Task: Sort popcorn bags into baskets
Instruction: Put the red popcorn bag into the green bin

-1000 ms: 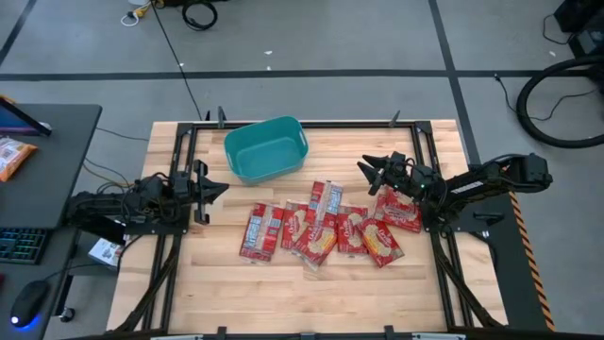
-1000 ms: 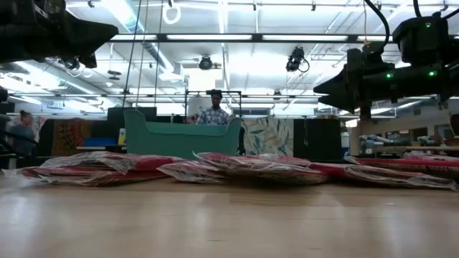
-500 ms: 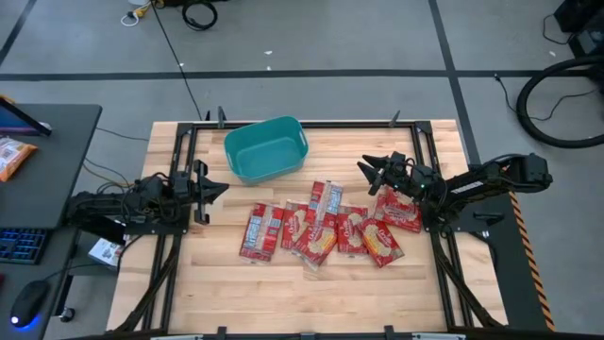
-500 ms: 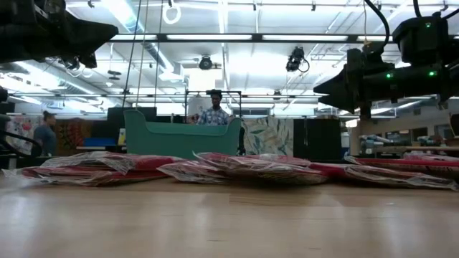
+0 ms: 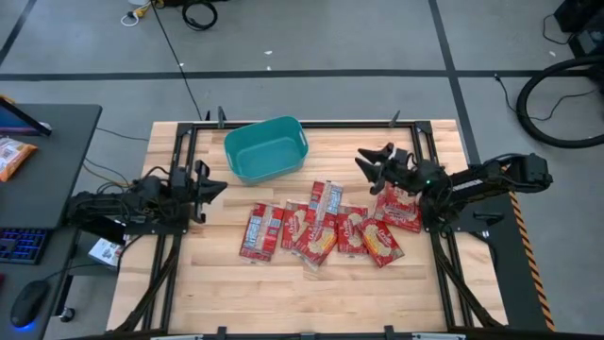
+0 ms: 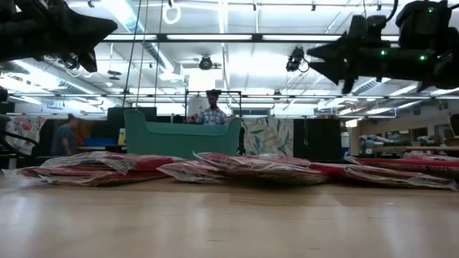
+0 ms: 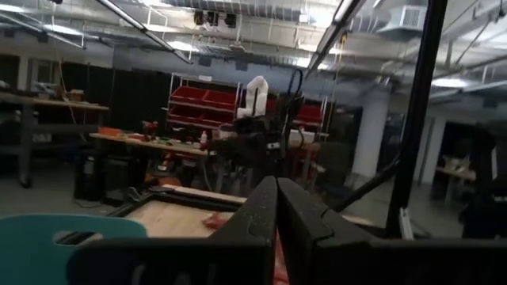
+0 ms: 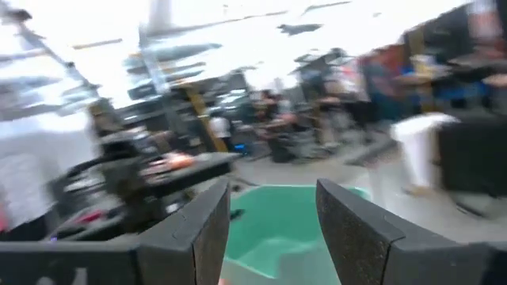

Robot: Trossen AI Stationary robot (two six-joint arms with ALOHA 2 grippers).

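Observation:
Several red popcorn bags point(image 5: 321, 229) with cream label panels lie flat and overlapping in a row across the table's middle, seen edge-on in the low view point(image 6: 237, 169). The teal basket point(image 5: 266, 148) stands at the far side, holding nothing I can see. My right gripper point(image 5: 364, 162) is open in the air above the row's right end, its fingers point(image 8: 348, 218) pointing toward the basket point(image 8: 293, 222). My left gripper point(image 5: 221, 186) is shut, hovering at the table's left side, its fingers point(image 7: 277, 214) together.
A black metal frame point(image 5: 283, 124) borders the table. One bag point(image 5: 401, 210) lies under the right arm. To the left, off the table, stands a dark desk point(image 5: 38, 161) with an orange snack bag point(image 5: 14, 156). A person point(image 6: 212, 113) stands beyond the basket. Bare wood fills the near side.
My right gripper has risen and moved slightly toward the far-left, toward the basket; in the low view it now sits higher. My left arm has shifted a little. The bags and basket have stayed put.

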